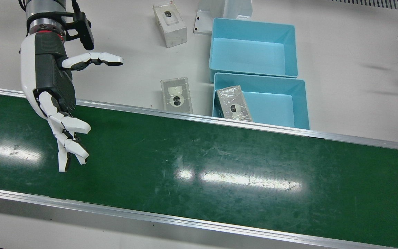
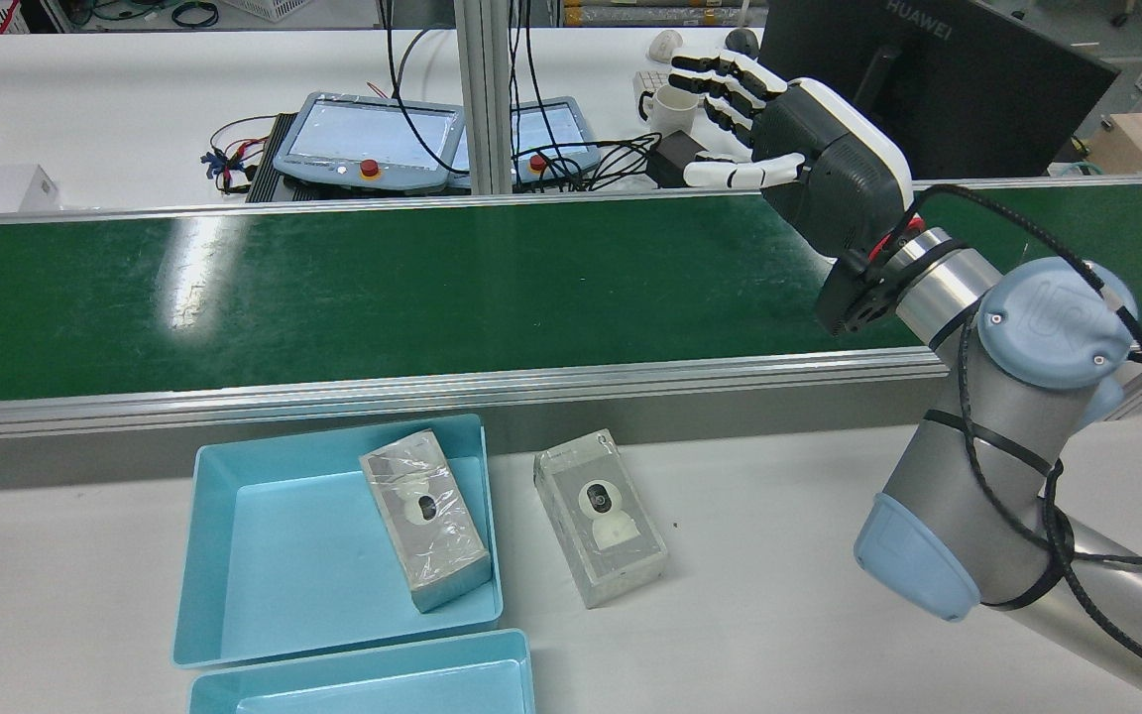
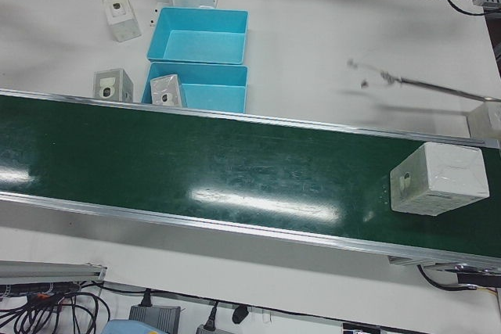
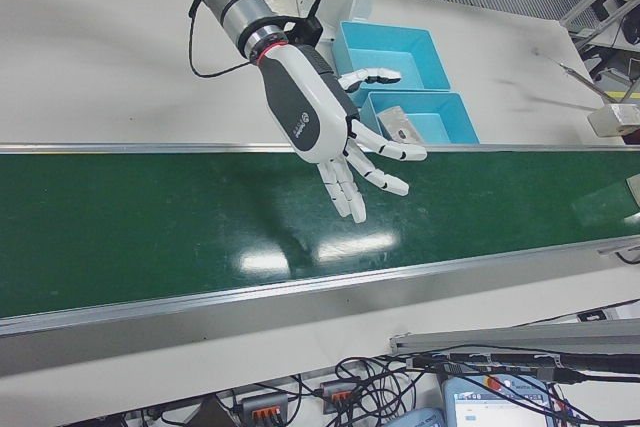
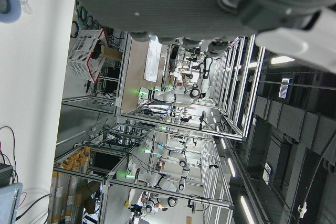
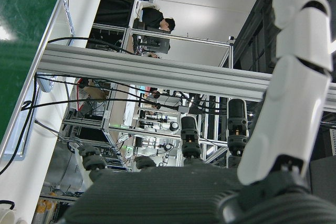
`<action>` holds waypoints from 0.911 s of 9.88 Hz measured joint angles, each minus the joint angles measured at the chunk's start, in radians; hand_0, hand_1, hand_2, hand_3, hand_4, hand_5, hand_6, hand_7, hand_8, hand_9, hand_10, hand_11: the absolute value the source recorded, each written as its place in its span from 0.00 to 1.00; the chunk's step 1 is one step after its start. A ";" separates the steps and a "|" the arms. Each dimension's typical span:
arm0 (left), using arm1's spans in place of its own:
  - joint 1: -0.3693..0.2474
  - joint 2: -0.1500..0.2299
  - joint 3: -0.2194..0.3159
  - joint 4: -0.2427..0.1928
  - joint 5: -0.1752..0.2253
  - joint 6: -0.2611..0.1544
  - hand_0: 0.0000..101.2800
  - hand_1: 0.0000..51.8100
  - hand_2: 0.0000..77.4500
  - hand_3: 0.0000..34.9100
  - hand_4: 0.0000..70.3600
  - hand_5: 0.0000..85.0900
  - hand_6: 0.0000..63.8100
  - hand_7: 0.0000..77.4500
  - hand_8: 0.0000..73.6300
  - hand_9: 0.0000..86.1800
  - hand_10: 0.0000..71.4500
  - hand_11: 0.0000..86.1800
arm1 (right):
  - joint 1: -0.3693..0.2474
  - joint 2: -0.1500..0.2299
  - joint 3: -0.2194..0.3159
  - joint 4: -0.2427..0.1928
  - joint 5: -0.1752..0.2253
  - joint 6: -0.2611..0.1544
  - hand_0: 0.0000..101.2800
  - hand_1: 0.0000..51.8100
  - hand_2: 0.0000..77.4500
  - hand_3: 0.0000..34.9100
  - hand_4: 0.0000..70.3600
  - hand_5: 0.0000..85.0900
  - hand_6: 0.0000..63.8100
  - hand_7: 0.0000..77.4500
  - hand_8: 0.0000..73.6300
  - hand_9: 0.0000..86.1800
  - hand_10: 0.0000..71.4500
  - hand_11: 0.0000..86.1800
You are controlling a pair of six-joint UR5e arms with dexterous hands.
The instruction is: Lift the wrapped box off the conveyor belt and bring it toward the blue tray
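item: wrapped box point(image 3: 438, 179), white, lying on the green conveyor belt point(image 1: 219, 162) at its far end, seen in the left-front view, its edge also in the right-front view, well apart from the hand.
right hand point(image 1: 52, 90): poised above the belt, fingers spread wide, holding nothing.
left hand: palm visible in its own camera; fingers open.
blue tray point(image 2: 264, 535): beside the belt, one box already inside.
step, as judged: waiting for the pick. next: meet the box, close around it.
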 joint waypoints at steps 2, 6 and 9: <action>0.000 0.000 0.000 0.000 0.000 0.000 0.00 0.00 0.01 0.00 0.00 0.01 0.01 0.01 0.01 0.01 0.01 0.00 | -0.003 0.000 -0.001 0.000 0.001 0.000 0.42 0.21 0.24 0.86 0.22 0.27 0.00 0.25 0.00 0.03 0.07 0.09; 0.000 0.000 0.000 0.000 0.000 0.000 0.00 0.00 0.01 0.00 0.00 0.01 0.00 0.01 0.01 0.00 0.01 0.00 | -0.010 -0.001 -0.003 0.000 0.003 0.000 0.41 0.22 0.24 0.86 0.23 0.29 0.00 0.25 0.00 0.03 0.08 0.11; 0.000 0.000 0.000 0.000 0.000 0.000 0.00 0.00 0.01 0.00 0.01 0.01 0.00 0.01 0.00 0.01 0.00 0.00 | -0.013 -0.001 -0.004 0.000 0.003 0.000 0.41 0.19 0.25 0.87 0.25 0.29 0.00 0.25 0.00 0.03 0.08 0.11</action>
